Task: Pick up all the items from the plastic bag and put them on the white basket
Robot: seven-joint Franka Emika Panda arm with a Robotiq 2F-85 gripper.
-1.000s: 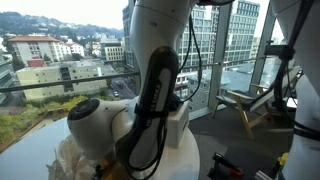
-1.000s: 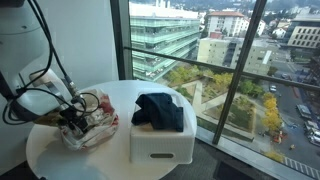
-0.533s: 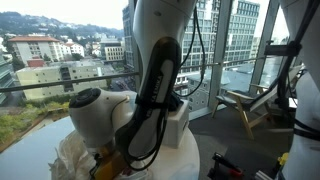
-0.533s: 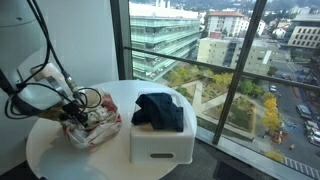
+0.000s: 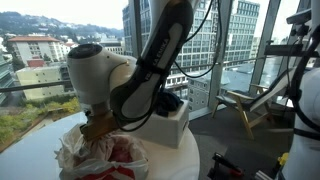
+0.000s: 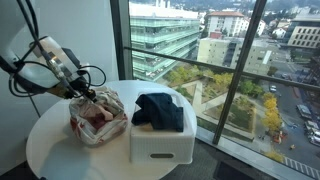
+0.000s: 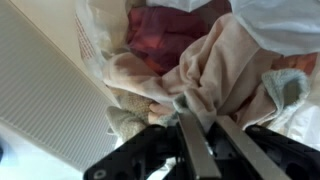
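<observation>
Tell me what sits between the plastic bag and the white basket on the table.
Nothing. In an exterior view the plastic bag and white basket stand side by side, with barely a sliver of table between.

The arm [image 6: 45, 62] is seen reaching in from the frame's edge in both exterior views, bent sharply at a bulky white joint [image 5: 92, 72]. The wrist is angled downward and the gripper [image 6: 86, 93] is pointed down. In the wrist view the fingers [image 7: 196, 152] are drawn close together, almost parallel, and a fold of cloth [image 7: 215, 75] is pinched at their tips.
</observation>
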